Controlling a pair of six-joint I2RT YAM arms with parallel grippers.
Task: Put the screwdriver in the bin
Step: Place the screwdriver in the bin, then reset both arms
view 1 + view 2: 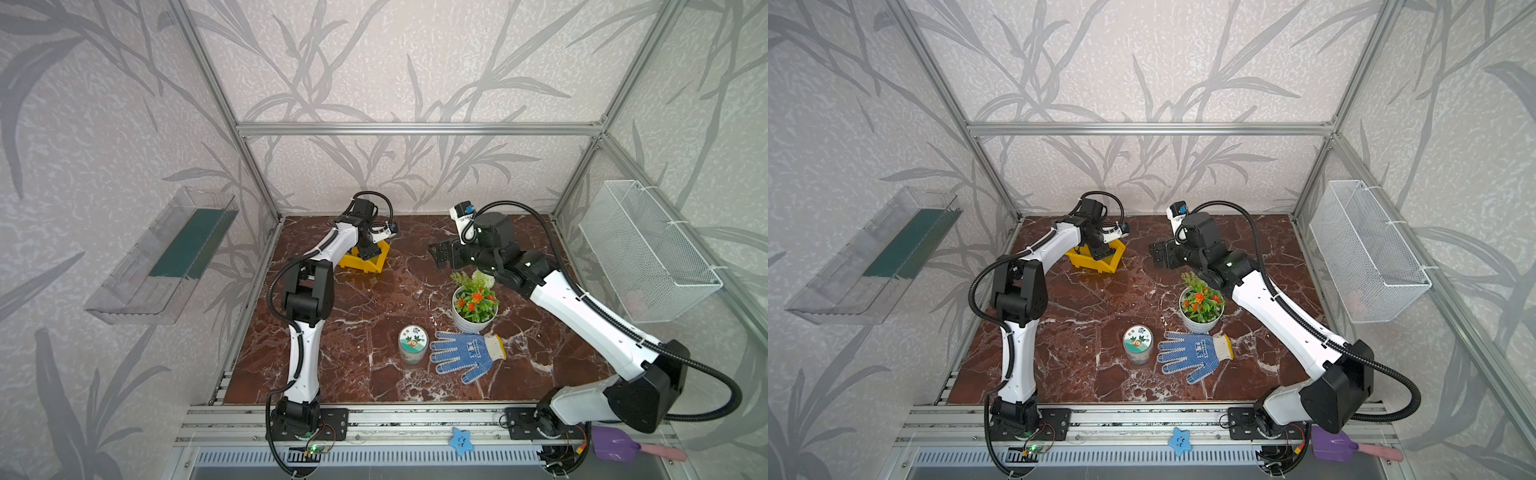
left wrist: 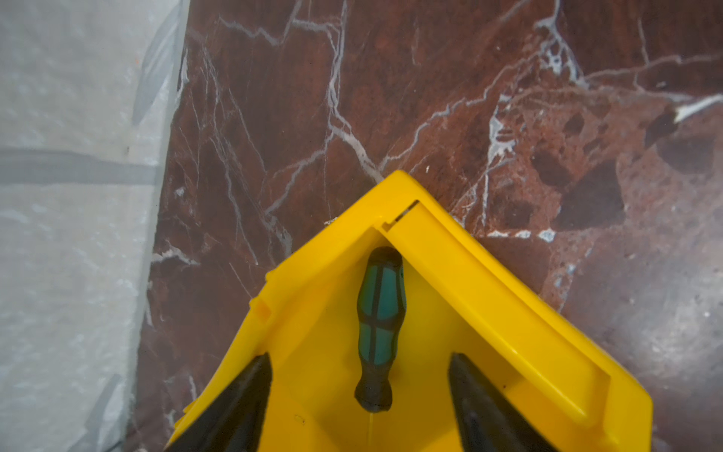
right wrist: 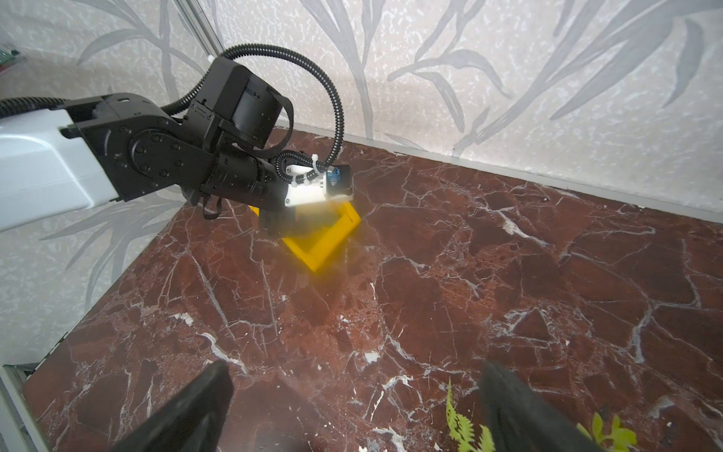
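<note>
The yellow bin (image 2: 489, 281) stands at the back left of the marble table, also seen in both top views (image 1: 368, 266) (image 1: 1077, 259) and in the right wrist view (image 3: 324, 244). Inside it lies the screwdriver (image 2: 381, 313), green-and-black handle end in a bin corner. My left gripper (image 2: 359, 358) hangs over the bin, open, with its fingers apart on either side of the handle and not touching it. In both top views the left gripper (image 1: 370, 249) (image 1: 1100, 249) hides the screwdriver. My right gripper (image 3: 358, 370) (image 1: 436, 253) is open and empty above the table, right of the bin.
A potted plant (image 1: 476, 303) stands under the right arm. A blue dotted glove (image 1: 465, 353) and a round tin (image 1: 412, 345) lie nearer the front. A white wire basket (image 1: 644, 249) hangs on the right wall, a clear tray (image 1: 162, 257) on the left wall.
</note>
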